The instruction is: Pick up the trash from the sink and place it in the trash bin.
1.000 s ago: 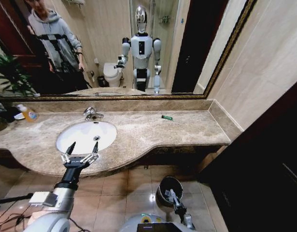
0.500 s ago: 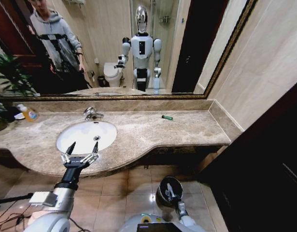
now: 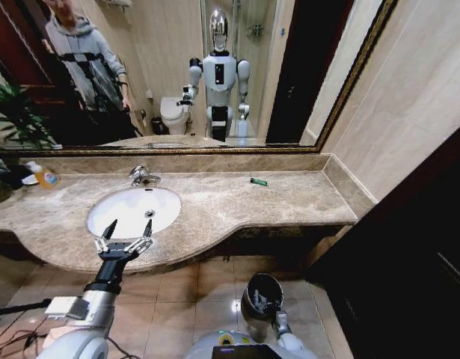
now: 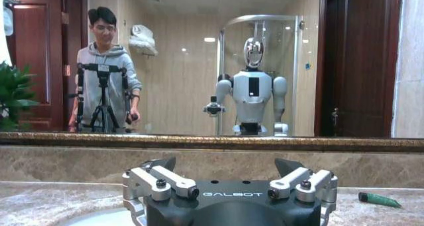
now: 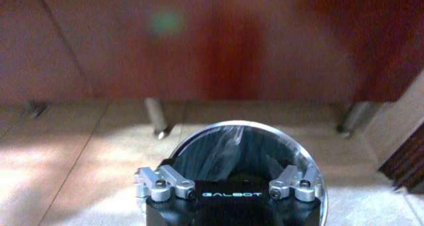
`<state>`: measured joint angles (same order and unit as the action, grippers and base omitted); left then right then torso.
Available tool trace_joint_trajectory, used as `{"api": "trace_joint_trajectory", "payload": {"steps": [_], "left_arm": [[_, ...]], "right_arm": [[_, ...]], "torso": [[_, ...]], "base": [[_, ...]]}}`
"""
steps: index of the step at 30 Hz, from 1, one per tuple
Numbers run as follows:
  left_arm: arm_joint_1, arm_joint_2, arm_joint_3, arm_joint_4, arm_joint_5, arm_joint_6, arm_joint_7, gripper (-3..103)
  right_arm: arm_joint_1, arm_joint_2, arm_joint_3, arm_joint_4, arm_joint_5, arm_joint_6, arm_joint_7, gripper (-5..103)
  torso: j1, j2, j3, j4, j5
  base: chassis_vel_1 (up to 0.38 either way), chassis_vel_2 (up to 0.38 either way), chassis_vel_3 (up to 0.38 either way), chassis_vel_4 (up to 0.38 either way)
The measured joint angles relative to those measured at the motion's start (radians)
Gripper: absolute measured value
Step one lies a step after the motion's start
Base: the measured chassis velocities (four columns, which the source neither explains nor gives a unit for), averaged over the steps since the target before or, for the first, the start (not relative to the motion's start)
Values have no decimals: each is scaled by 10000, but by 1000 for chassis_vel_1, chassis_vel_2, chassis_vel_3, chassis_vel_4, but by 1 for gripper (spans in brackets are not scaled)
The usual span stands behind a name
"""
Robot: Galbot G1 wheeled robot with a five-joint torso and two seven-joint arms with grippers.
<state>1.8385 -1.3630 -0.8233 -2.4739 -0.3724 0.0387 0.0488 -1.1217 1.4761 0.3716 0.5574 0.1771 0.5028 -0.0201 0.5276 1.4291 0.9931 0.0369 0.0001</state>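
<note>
Hovering at the front rim of the sink (image 3: 132,211), left gripper (image 3: 127,232) wide and empty; green piece (image 3: 258,182) lengthwise by the countertop's back edge; right gripper (image 3: 276,310), opening and empty, over the trash bin (image 3: 252,293).

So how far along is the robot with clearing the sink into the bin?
The sink basin looks empty, so that part seems done. The right gripper is down over the trash bin on the floor; it is opening and holds nothing. The left gripper hovers open at the basin's front edge. A small green piece lies on the countertop.
</note>
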Motion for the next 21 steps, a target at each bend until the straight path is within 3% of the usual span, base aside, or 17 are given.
{"api": "trace_joint_trajectory", "payload": {"steps": [2, 4, 6, 8, 9, 10, 12, 18, 21], "left_arm": [[0, 1, 0, 0, 0, 0, 0, 100], [0, 0, 0, 0, 0, 0, 0, 100], [0, 0, 0, 0, 0, 0, 0, 100], [0, 1, 0, 0, 0, 0, 0, 100], [0, 1, 0, 0, 0, 0, 0, 100], [0, 0, 0, -1, 0, 0, 0, 100], [0, 0, 0, -1, 0, 0, 0, 100], [0, 1, 0, -1, 0, 0, 0, 100], [0, 1, 0, 0, 0, 0, 0, 100]], "right_arm": [[-93, 9, 0, 138, 4, 198, 290, 88], [-630, 4, -29, 1154, 12, 483, 1222, 97], [-944, -26, -62, 1638, -8, 573, 1522, 97], [-1368, -186, 126, 1878, -1522, 1514, 1849, 100], [-1368, -186, 126, 1878, -1522, 1514, 1849, 100], [-1382, -291, 243, 1801, -2336, 2026, 1884, 100], [-1666, -387, 343, 2228, -2995, 2522, 1920, 100], [-2717, -522, 770, 4752, -3110, 2601, 2129, 100], [-4072, -581, 1142, 7972, -2466, 1688, 1670, 100]], "torso": [[0, 0, 0, 0, 0], [0, 0, 0, 0, -1], [0, 0, -1, 1, 0], [-1, 1, 0, -5, -1], [-1, 1, 0, -5, -1], [-1, 1, -1, 0, -1], [-1, 0, -1, 0, 0], [0, 1, 0, -1, 2], [-1, 1, 0, -2, -2]], "base": [[0, 0, 0, 0], [0, 0, 0, 0], [0, 0, 0, 0], [0, 0, 0, 0], [0, 0, 0, 0], [0, 0, 0, 0], [0, 0, 0, 0], [0, 0, 0, 0], [0, 0, 0, 0]]}}
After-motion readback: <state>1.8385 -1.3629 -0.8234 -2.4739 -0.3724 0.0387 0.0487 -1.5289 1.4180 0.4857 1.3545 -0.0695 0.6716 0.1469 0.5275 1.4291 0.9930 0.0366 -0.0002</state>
